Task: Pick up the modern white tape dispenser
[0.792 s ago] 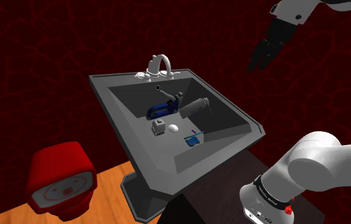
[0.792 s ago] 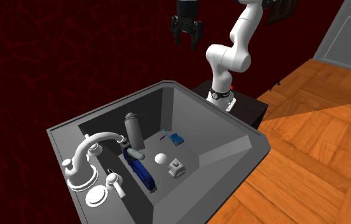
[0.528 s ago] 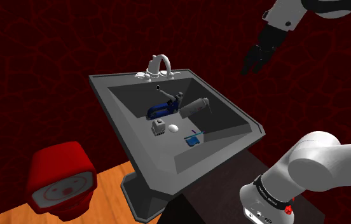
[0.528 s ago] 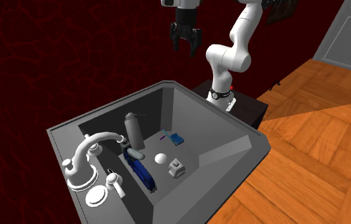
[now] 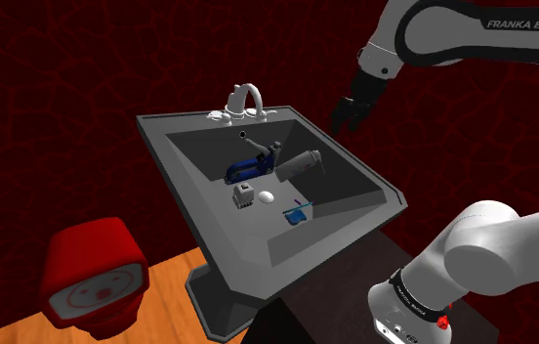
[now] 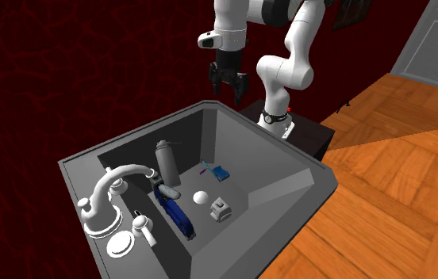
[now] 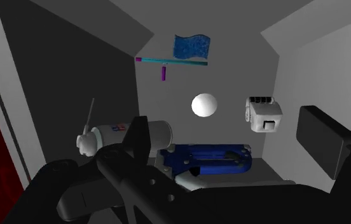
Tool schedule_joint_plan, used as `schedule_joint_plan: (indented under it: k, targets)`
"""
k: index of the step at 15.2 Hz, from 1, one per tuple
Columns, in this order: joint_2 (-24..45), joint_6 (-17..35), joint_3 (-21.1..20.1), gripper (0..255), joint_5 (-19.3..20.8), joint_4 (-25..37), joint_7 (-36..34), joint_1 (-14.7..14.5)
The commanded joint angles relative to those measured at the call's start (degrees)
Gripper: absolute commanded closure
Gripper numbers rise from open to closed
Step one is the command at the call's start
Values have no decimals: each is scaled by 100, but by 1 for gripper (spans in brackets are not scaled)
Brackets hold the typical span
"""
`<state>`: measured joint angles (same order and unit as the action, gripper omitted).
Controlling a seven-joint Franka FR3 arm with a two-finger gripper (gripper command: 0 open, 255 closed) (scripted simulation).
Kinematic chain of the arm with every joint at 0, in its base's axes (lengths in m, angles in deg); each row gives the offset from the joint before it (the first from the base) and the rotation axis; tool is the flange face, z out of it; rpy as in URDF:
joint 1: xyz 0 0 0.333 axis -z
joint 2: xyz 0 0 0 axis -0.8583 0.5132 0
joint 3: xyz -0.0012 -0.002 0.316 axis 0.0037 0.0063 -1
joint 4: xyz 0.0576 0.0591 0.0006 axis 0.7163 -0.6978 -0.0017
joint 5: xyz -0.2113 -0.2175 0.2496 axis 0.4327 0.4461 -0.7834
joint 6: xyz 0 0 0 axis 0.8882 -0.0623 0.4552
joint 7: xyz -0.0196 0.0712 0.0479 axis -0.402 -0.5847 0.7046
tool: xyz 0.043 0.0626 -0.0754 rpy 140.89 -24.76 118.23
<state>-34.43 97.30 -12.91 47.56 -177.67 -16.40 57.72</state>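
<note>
The tape dispenser (image 5: 243,195) (image 6: 220,209) (image 7: 263,114) is a small white and grey block lying on the floor of a grey sink (image 5: 185,119) (image 6: 320,170). My black gripper (image 5: 344,119) (image 6: 227,82) (image 7: 228,127) hangs open in the air above the sink's rim, on the arm's side, pointing down into the basin. Nothing is between its fingers (image 7: 139,135). In the wrist view the dispenser lies just inside the far finger, well below the fingertips, next to a white ball (image 7: 204,105).
The basin also holds a white ball (image 5: 268,196), a blue tool (image 5: 253,163) (image 7: 209,159), a grey spray can (image 5: 299,163) (image 7: 130,135), a blue cloth (image 5: 297,215) (image 7: 193,46) and a teal toothbrush (image 7: 171,62). A white faucet (image 5: 243,103) (image 6: 114,194) stands on the rim. A red object (image 5: 95,274) sits on the floor.
The gripper has come down from high above and moved towards the sink, leftward in the shoulder view. Its fingers stay open. The things in the basin have not moved.
</note>
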Motion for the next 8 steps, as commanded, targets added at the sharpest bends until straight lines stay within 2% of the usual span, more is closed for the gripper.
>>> schedule_joint_plan:
  k: [1, 8]
  targets:
    - [295, 407, -68, 0, -39, -94, -57, -51]
    - [1507, 1721, -312, 0, -123, -182, -267, -210]
